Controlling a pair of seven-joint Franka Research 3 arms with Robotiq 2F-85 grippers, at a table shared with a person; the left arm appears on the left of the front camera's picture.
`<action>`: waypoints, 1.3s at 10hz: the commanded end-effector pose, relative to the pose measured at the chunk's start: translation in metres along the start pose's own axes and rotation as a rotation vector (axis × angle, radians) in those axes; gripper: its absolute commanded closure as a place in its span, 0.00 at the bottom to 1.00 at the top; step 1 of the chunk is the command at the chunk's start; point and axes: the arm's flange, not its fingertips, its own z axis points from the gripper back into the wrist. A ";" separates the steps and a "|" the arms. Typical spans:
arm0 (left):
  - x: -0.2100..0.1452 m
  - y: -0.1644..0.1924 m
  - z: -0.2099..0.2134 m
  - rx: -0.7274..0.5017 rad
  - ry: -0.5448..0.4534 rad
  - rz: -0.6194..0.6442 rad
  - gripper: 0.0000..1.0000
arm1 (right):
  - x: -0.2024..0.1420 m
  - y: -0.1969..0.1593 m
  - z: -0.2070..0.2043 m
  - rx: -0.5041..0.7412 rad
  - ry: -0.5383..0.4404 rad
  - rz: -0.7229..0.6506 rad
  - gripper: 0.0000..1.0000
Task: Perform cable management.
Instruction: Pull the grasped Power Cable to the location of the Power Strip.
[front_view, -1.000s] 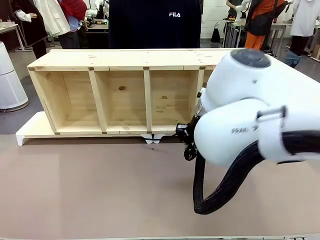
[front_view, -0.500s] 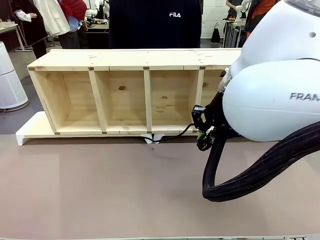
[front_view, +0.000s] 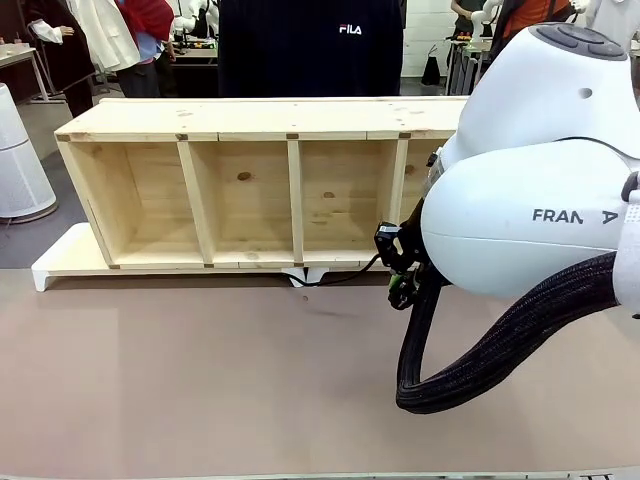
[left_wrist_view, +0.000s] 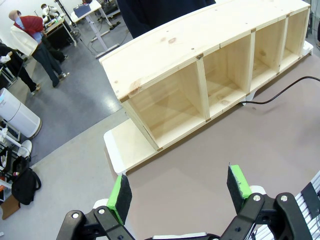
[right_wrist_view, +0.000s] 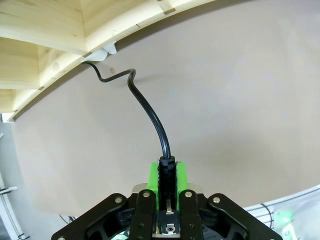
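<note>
1. My left claw (left_wrist_view: 179, 189) hangs released above the table (left_wrist_view: 200, 150). Its green pads (left_wrist_view: 120, 196) are spread wide with nothing between them.
2. Past it lies the shelf (front_view: 240, 120), a pale wooden box on its side. Its compartments open toward me, and it rests on a white base (front_view: 58, 262). A person (front_view: 310, 45) in a dark top stands just behind it.
3. The cable (front_view: 345, 276) comes out from under the shelf's front edge near the middle, by a small white foot (front_view: 305, 274). From there it runs rightward (my right wrist view shows a kink in it close to the shelf).
4. My right claw (front_view: 398, 275) is clenched on the cable's plug (right_wrist_view: 167, 172). The green pads press the plug from both sides, and the cord leads straight out from between the fingertips. This claw is held well above the table, in front of the shelf, right of its middle.
</note>
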 end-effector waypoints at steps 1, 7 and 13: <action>0.001 -0.001 -0.001 -0.003 -0.011 0.013 0.00 | 0.003 0.003 -0.002 0.029 0.002 -0.006 0.84; 0.001 -0.001 -0.001 -0.003 -0.011 0.013 0.00 | 0.031 -0.049 -0.009 -0.095 0.029 -0.001 0.84; 0.001 -0.001 -0.001 -0.003 -0.011 0.013 0.00 | 0.092 -0.151 -0.019 -0.202 0.058 -0.102 0.84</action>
